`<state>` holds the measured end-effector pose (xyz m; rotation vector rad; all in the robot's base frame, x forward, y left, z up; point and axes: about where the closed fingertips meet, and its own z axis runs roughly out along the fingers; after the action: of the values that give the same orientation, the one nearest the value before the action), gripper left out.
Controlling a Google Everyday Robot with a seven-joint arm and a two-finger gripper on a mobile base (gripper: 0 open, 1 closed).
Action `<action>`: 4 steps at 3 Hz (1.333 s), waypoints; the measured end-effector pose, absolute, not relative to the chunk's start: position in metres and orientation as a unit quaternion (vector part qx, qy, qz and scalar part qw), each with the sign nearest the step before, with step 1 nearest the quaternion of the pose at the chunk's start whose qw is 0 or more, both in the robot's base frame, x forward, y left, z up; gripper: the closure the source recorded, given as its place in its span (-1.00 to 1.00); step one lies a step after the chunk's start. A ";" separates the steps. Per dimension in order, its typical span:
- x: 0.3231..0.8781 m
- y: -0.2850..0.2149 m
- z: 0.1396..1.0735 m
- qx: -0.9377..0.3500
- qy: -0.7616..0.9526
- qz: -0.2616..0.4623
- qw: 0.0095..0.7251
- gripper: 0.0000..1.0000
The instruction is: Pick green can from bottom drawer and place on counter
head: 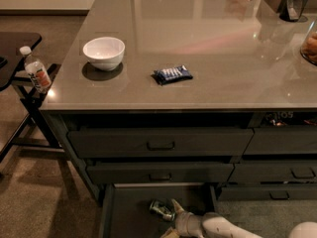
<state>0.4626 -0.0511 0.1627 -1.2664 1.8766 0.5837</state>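
The green can (161, 209) lies on its side on the dark floor of the open bottom drawer (126, 214), at the bottom of the camera view. My gripper (174, 216) reaches into the drawer from the lower right, its pale fingers (176, 205) spread apart right beside the can's right end. The white arm trails off toward the bottom right corner. The glossy grey-brown counter (208, 48) spreads above the drawers.
On the counter sit a white bowl (103, 52) and a dark blue snack packet (173, 74). A clear bottle with an orange label (36, 71) stands on a black side table (17, 48) at left. Two handled drawers (159, 143) are shut above the open one.
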 end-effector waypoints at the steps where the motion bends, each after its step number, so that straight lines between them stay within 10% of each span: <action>1: 0.474 -0.042 0.158 -0.487 0.742 0.220 0.405 -1.00; 2: 0.484 -0.034 0.158 -0.476 0.744 0.214 0.416 -1.00; 4: 0.485 -0.033 0.159 -0.475 0.745 0.214 0.417 -0.19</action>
<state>0.4848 -0.0330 0.1586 -1.1925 1.8688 0.5365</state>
